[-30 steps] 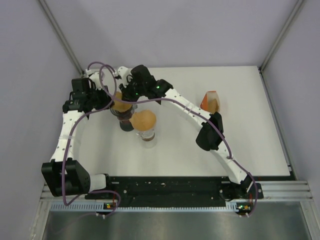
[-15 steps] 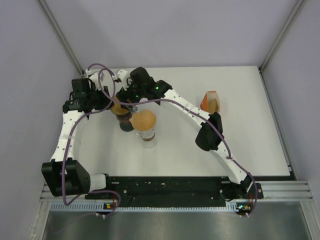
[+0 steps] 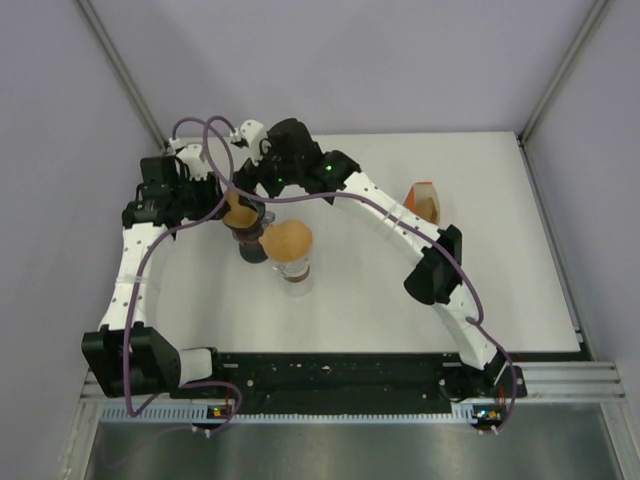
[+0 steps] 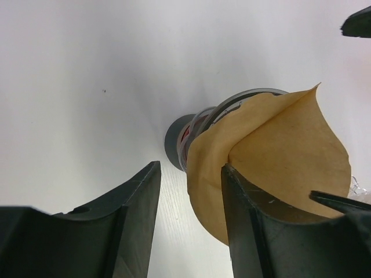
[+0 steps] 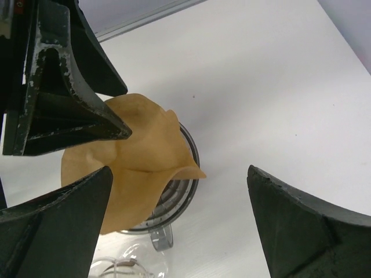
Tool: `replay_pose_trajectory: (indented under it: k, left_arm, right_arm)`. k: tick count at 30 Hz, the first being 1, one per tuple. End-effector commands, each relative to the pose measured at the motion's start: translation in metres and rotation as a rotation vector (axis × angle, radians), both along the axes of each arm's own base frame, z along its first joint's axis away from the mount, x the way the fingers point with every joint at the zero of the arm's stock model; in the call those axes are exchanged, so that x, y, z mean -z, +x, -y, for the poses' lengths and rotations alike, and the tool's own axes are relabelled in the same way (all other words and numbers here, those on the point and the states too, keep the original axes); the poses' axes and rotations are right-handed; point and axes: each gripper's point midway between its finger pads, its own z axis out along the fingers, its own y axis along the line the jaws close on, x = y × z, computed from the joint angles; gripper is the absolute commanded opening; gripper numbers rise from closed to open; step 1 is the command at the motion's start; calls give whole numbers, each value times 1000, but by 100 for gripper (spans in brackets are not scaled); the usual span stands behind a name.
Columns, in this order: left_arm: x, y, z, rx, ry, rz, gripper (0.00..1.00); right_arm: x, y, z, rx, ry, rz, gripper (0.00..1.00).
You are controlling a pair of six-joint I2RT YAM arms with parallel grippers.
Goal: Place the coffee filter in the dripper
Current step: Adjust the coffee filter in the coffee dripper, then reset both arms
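Observation:
A brown paper coffee filter [image 4: 284, 162] sits crumpled and tilted in the clear dripper [image 4: 233, 104], spilling over its near rim. My left gripper [image 4: 188, 194] is open beside it; the filter's edge reaches into the gap and touches the right finger [image 4: 255, 231]. My right gripper [image 5: 179, 174] hangs above the filter [image 5: 136, 153] and the dripper rim [image 5: 192, 165], jaws spread wide with nothing between them. From above, both grippers [image 3: 222, 200] [image 3: 256, 190] crowd the filter [image 3: 240, 212] at the table's back left.
A second brown filter [image 3: 288, 242] rests on a clear glass vessel [image 3: 297, 274] just right of the dripper. An orange-and-tan filter holder [image 3: 422, 202] stands at the back right. Grey walls close in behind and on the sides.
My right gripper has gone from nearly shut to wide open, let go of the filter and lifted back. The left jaws have widened. The filter stays in the dripper.

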Motion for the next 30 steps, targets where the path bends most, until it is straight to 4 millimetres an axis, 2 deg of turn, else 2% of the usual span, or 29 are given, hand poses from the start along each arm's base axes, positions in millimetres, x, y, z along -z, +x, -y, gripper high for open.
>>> replay_pose_trajectory:
  k: [1,5,7,9,12,13,17,20,21,23,24,25,27,30]
  left_arm:
    - [-27,3,3,26,9,76,52]
    - [-38,3,-1,7,21,92,57]
    - [-49,4,-5,-12,39,112,60]
    - [-65,2,-10,-29,54,145,64]
    - [-90,2,-17,-61,60,197,69]
    - [-96,2,-22,-81,62,207,70]
    - [-113,1,-56,-244,74,245,75]
    - [-116,-2,-89,-367,85,265,84]
    - [-115,-3,-101,-411,105,269,85]
    - [-107,-3,-119,-479,143,274,90]
    - [-101,-2,-126,-502,147,270,90]
    - [-95,-2,-129,-512,140,263,92]
    - [-84,0,-130,-520,122,252,93]
    - [-69,5,-134,-537,39,208,99]
  right_arm:
    - [-86,-16,12,-9,140,117,99]
    - [-110,-18,33,30,152,149,99]
    - [-123,-15,53,78,154,166,99]
    - [-132,-10,80,161,141,183,99]
    - [-144,3,140,308,128,195,99]
    - [-141,11,166,370,118,187,99]
    - [-145,22,288,664,141,162,99]
    - [-128,13,366,852,141,152,99]
    - [-115,8,392,912,126,140,99]
    - [-107,-7,435,1009,132,144,99]
    - [-94,-9,454,1054,118,130,99]
    - [-90,-16,471,1093,123,131,99]
    - [-64,-22,503,1181,100,91,99]
    - [-34,-27,518,1236,82,54,99]
